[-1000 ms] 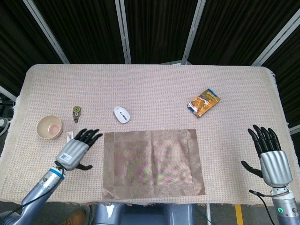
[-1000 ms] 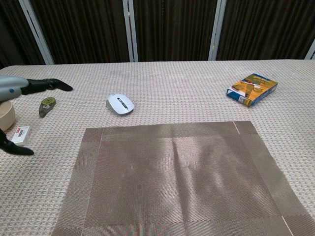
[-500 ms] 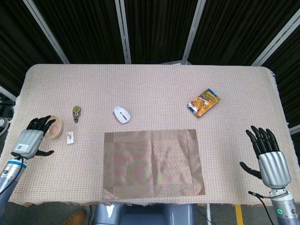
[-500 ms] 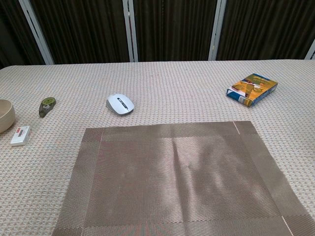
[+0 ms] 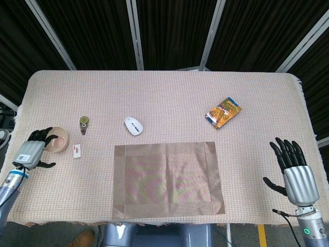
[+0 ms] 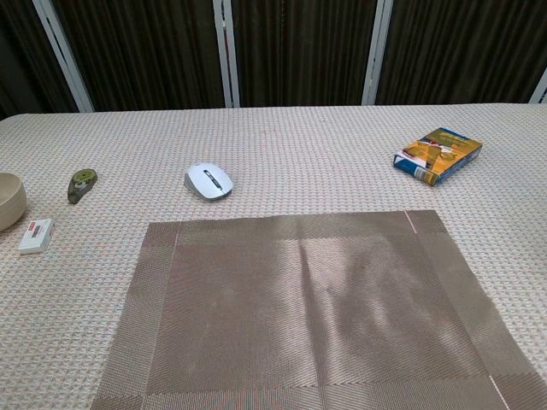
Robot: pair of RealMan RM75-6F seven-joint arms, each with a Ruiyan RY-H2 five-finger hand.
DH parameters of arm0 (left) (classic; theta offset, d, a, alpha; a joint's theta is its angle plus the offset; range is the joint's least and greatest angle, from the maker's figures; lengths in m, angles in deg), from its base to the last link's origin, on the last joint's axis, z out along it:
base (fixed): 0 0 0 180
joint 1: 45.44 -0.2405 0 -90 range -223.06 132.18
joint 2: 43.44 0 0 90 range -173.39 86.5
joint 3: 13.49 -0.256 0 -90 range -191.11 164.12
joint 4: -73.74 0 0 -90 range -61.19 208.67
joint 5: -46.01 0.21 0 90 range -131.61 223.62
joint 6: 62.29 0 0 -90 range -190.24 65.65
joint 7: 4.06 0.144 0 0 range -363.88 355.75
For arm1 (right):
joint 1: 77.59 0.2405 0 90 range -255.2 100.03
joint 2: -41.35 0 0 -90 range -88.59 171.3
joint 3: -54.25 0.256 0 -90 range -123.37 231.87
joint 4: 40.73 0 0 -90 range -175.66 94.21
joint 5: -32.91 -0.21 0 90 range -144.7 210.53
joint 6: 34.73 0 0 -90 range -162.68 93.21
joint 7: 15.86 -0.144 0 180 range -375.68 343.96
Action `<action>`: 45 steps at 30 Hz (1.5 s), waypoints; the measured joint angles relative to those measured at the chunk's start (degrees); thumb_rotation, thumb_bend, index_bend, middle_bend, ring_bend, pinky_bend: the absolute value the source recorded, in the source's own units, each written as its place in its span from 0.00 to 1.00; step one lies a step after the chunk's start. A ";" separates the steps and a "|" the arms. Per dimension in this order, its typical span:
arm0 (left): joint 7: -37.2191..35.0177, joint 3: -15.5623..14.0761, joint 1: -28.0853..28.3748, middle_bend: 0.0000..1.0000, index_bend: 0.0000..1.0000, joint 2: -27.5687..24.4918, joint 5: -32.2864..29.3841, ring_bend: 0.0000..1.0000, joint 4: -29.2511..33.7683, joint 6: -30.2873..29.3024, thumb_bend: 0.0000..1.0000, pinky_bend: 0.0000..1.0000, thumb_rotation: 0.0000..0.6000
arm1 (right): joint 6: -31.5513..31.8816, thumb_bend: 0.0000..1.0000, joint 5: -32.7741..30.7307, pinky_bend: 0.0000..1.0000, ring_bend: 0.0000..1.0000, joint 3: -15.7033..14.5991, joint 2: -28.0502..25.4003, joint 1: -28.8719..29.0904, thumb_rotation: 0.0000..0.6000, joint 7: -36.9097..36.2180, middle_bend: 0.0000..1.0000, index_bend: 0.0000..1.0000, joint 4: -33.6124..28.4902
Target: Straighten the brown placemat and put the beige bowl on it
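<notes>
Brown woven placemat [image 5: 168, 178] lies flat at the lower middle of the head view, its edges roughly in line with the table's near edge, with a faint crease running through its middle in the chest view. The round beige bowl [image 5: 56, 139] stands upright at the far left of the frame, well apart from the placemat; its inside looks pinkish, and nothing can be made out in it. The left hand [image 5: 33, 152] sits at the bowl's left rim with dark fingertips [image 5: 43, 133] curled at the edge; whether they actually grip the bowl cannot be told. The right hand [image 5: 294, 172] hovers at the lower right, fingers spread apart and holding nothing.

Just right of the bowl lies a small white box with a red mark [image 5: 76, 151], and above it a green tape dispenser [image 5: 83, 124]. A white computer mouse [image 5: 133, 126] rests above the placemat's upper left corner. An orange carton [image 5: 223, 112] lies tilted at the upper right, on the beige knitted tablecloth [image 5: 169, 92].
</notes>
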 measured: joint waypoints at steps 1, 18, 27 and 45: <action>-0.29 0.10 0.00 0.00 0.22 0.60 0.11 0.00 -1.13 0.14 0.01 0.00 1.00 | -0.06 0.00 -0.07 0.00 0.00 0.03 -0.02 0.02 1.00 -0.05 0.00 0.00 0.07; -3.54 1.52 0.21 0.00 0.50 8.01 2.08 0.00 -12.82 2.38 0.42 0.00 1.00 | 0.12 0.00 -0.14 0.00 0.00 0.14 -0.03 -0.04 1.00 -0.15 0.00 0.00 0.19; -3.60 2.13 -0.01 0.00 0.65 8.44 2.36 0.00 -13.78 2.54 0.43 0.00 1.00 | 0.10 0.00 -0.22 0.00 0.00 0.20 -0.13 -0.03 1.00 -0.46 0.00 0.00 0.26; 2.89 4.77 4.81 0.00 0.65 0.27 11.31 0.00 15.18 -6.46 0.43 0.00 1.00 | 0.05 0.00 -0.96 0.00 0.00 0.50 -0.36 -0.12 1.00 -1.13 0.00 0.00 0.33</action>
